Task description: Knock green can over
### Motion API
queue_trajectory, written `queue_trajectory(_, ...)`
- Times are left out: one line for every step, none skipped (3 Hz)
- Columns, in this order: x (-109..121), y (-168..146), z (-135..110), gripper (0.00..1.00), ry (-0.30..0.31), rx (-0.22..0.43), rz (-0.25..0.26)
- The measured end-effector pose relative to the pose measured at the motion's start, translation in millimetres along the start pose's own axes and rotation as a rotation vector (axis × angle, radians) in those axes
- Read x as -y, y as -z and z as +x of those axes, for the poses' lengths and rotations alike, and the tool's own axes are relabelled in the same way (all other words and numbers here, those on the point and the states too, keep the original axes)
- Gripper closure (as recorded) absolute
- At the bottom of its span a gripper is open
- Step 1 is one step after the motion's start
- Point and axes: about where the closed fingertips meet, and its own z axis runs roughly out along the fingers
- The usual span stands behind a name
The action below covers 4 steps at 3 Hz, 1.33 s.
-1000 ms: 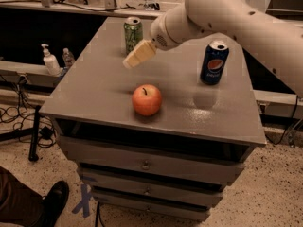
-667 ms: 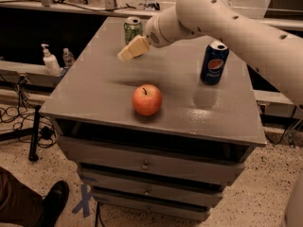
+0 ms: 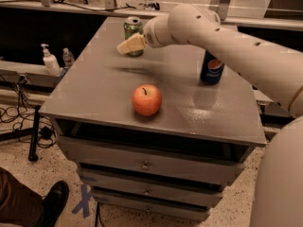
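End effector (image 3: 121, 48) beside upright green can (image 3: 133, 28) at far edge of table (image 3: 90, 96)

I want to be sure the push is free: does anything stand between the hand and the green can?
Nothing visible does. The hand is at the green can, overlapping its lower part in the camera view; contact cannot be told. The apple and the Pepsi can stand well away from both.

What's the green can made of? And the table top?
The green can looks like thin metal: silver rim, printed skin. The table seems grey painted metal or laminate, with a dull sheen. The gripper, cream and plastic-looking, hangs just in front of the can.
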Motion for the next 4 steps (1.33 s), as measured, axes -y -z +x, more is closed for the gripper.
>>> queue_trajectory(14,-18,-4,0.0,-0.055,0.045,0.03)
queue_trajectory(24,-32,-14,0.25,-0.103,0.109,0.039)
queue_trajectory(27,-32,-18,0.47,-0.111,0.126,0.04)
queue_trajectory(21,-16,-22,0.71,-0.082,0.116,0.016)
